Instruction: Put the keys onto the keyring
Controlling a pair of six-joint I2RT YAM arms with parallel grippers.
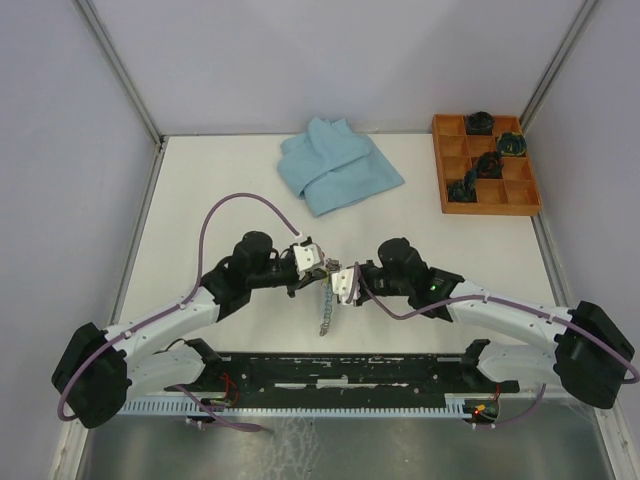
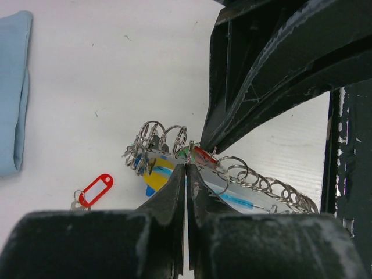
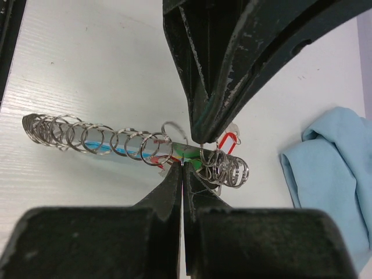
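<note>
Top external: keyring [image 1: 324,308] is mid-table, close to the arm bases, its upper end right where the two wrists meet. From here it reads as a short chain of silver rings.

Left wrist view gives the detail. It is a coil of many small split rings side by side, bunched tight at one end and spaced out toward the other. A light-blue strip shows through it, plus bits of yellow, green and red. It's lifted off the table [image 1: 220,200].

One key with a red tag [image 2: 96,190] lies flat on the table, near the bunched end, not touching the coil.

Fingers of the left gripper [image 2: 186,168] are pressed together with only a hairline gap, tips nipping the coil. Same for the right gripper [image 3: 182,165]: closed to a sliver, tips on a ring wire by the green patch. They meet the coil from opposite sides, tips almost touching. Which ring each pinches is too small to tell.

Blue cloth [image 1: 335,165] is well apart, at the far side.
</note>
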